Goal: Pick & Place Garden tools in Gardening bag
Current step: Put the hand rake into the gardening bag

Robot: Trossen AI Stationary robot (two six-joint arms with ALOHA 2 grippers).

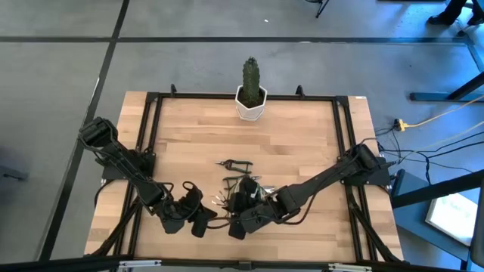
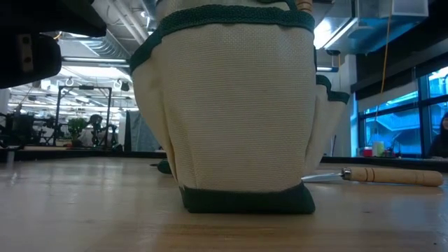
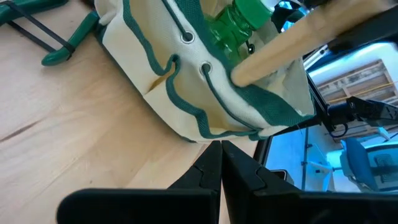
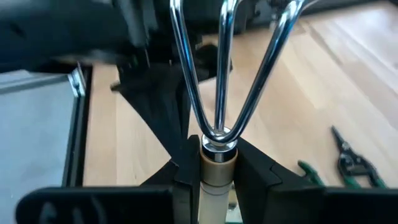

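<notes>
Gardening bag point(image 2: 234, 105) stands near the table's front edge. Right gripper point(image 4: 217, 163) clamps the fork point(image 4: 219, 68) by its collar, probably for bagging. Left gripper point(image 3: 221, 163), fingers pressed together and empty, waits beside the bag.

Overhead, table-level (close in front of bag point(image 2: 238, 105)), 2 wrist cameras.

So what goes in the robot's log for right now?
right gripper: shut on wooden-handled chrome fork | left gripper: shut, empty, beside cream-and-green fabric bag
</notes>
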